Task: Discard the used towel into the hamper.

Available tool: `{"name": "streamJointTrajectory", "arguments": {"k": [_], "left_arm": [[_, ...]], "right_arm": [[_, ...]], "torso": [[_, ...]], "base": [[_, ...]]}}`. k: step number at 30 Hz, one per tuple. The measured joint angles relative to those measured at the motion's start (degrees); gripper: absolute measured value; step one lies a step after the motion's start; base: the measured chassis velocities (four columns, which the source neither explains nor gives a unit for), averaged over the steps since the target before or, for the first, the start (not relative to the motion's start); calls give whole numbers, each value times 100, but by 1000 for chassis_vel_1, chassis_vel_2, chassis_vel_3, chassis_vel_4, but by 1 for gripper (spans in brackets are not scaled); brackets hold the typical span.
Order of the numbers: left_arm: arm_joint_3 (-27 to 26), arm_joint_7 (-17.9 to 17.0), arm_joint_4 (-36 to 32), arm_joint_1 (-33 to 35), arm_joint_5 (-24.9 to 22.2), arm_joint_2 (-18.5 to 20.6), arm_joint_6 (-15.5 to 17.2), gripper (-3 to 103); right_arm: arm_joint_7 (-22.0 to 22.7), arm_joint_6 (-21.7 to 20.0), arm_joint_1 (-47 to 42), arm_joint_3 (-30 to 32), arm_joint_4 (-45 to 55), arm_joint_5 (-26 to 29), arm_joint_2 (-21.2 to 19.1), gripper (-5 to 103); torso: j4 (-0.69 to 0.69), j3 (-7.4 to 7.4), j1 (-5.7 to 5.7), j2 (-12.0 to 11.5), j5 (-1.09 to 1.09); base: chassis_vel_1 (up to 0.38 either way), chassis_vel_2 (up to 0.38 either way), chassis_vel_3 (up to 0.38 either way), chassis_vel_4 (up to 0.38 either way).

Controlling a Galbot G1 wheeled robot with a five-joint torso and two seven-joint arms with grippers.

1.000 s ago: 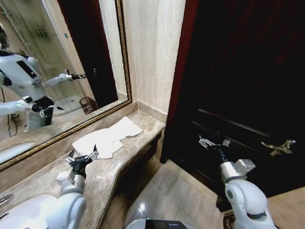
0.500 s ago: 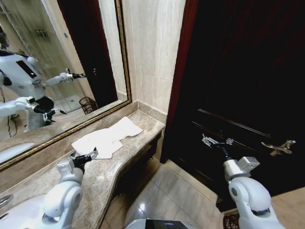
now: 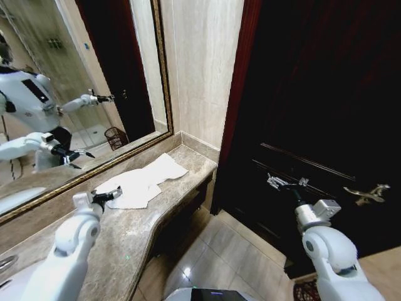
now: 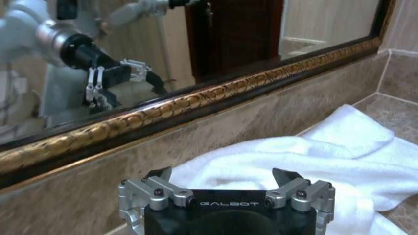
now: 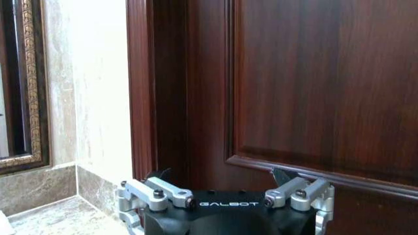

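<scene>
So we've got a white terry towel (image 3: pixel 141 182) lying rumpled and half unfolded on a beige veined marble counter (image 3: pixel 135 235), toward its far end near the wall corner. It looks soft and thick, with one flap running out toward the counter's front edge. Our left gripper (image 3: pixel 108 196) hovers right at the towel's near edge with its fingers spread apart and nothing between them; in the left wrist view the fluffy cloth (image 4: pixel 307 161) sits just past the fingertips. A gilded, rope-patterned mirror frame (image 3: pixel 94 172) runs along the back of the counter. The hamper (image 3: pixel 116 138) we can see as a reflection in the mirror: small, round, dark open-weave basket, and we can't tell what's in it. Our right gripper (image 3: pixel 287 184) hangs out in front of a dark reddish panelled wooden door (image 5: pixel 313 88), fingers apart, holding nothing.
</scene>
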Motion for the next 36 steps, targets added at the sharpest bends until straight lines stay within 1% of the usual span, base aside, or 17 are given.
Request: {"name": "streamJointTrajectory", "arguments": {"k": [2, 4, 5, 6, 7, 10, 11, 14, 15, 17, 19, 21, 22, 24, 27, 31, 36], "left_arm": [[111, 129, 315, -244, -69, 298, 48, 100], [186, 197, 481, -390, -114, 432, 114, 100], [224, 288, 582, -480, -143, 521, 184, 100], [252, 526, 690, -573, -154, 628, 246, 100], [252, 526, 690, -573, -154, 628, 246, 100], [270, 1365, 816, -549, -17, 855, 285, 100], [270, 1365, 816, -549, -17, 855, 285, 100], [312, 1993, 944, -503, 207, 987, 287, 100], [312, 1993, 944, -503, 207, 987, 287, 100], [387, 2344, 1101, -512, 467, 1067, 286, 100], [423, 2415, 1198, -551, 512, 1103, 286, 100], [475, 2645, 1414, -665, 573, 1191, 283, 100], [475, 2645, 1414, -665, 573, 1191, 283, 100], [637, 2853, 1711, -862, 639, 1320, 279, 100], [811, 2957, 1915, -1076, 662, 1402, 277, 100], [1102, 3018, 2145, -1424, 664, 1448, 273, 100], [1327, 2996, 2270, -1592, 675, 1409, 270, 100]], "right_arm": [[14, -7, 4, 2, -19, -40, 58, 100], [22, -2, -10, 24, -28, -58, 73, 100], [29, 11, -30, 60, -37, -70, 82, 100], [35, 34, -57, 114, -51, -83, 89, 100], [35, 34, -57, 114, -51, -83, 89, 100], [38, 110, -86, 213, -116, -110, 105, 100], [38, 110, -86, 213, -116, -110, 105, 100], [38, 190, -103, 238, -168, -160, 163, 100], [38, 190, -103, 238, -168, -160, 163, 100], [38, 233, -109, 238, -195, -204, 221, 100], [37, 250, -115, 237, -205, -222, 246, 100], [36, 270, -128, 232, -221, -266, 278, 100], [36, 270, -128, 232, -221, -266, 278, 100], [28, 290, -143, 231, -232, -355, 294, 100], [35, 294, -145, 235, -231, -405, 322, 100], [46, 297, -162, 300, -203, -427, 363, 100], [44, 316, -207, 414, -164, -424, 368, 100]], "torso": [[0, 0, 0, 0, 2], [1, 0, 0, 0, 0], [0, 0, 0, 0, 0], [-2, 0, 0, 0, 0], [-2, 0, 0, 0, 0], [-1, 0, 0, 0, 0], [-1, 0, 0, 0, 0], [0, 0, 0, 0, 1], [0, 0, 0, 0, 1], [0, -1, 0, 0, 1], [0, 0, 0, 0, 0], [0, -1, 0, 0, 2], [0, -1, 0, 0, 2], [1, -1, 0, 0, 2], [1, -1, 0, 0, 2], [-1, -1, 0, 0, 2], [0, -1, 0, 0, 3]], "base": [[0, 0, 0, 0], [0, 0, 0, 0], [0, 0, 0, 0], [0, 0, 0, 0], [0, 0, 0, 0], [0, 0, 0, 0], [0, 0, 0, 0], [0, 0, 0, 0], [0, 0, 0, 0], [0, 0, 0, 0], [0, 0, 0, 0], [0, 0, 0, 0], [0, 0, 0, 0], [0, 0, 0, 0], [0, 0, 0, 0], [0, 0, 0, 0], [0, 0, 0, 0]]}}
